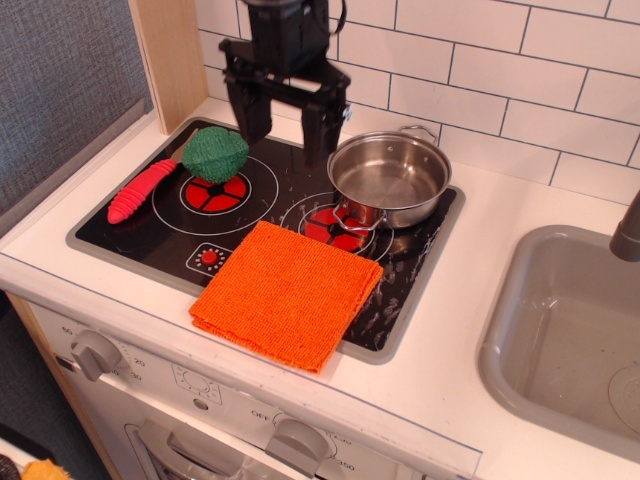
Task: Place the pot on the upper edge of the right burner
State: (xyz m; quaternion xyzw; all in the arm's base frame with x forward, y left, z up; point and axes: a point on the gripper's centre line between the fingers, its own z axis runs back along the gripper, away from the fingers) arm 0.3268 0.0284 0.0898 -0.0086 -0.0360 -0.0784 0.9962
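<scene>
The shiny steel pot (pixel 389 180) stands upright on the black cooktop, over the upper right part of the right burner (pixel 335 226), whose red segments show at the pot's lower left. One wire handle points toward the front, the other toward the wall. My black gripper (pixel 283 130) hangs open and empty above the back of the cooktop, between the two burners and just left of the pot. It touches nothing.
An orange cloth (pixel 288 291) covers the cooktop's front and part of the right burner. A green knitted ball (pixel 214 153) and a red ridged toy (pixel 140 190) lie by the left burner (pixel 217 192). A grey sink (pixel 570 335) is at the right. White tiled wall behind.
</scene>
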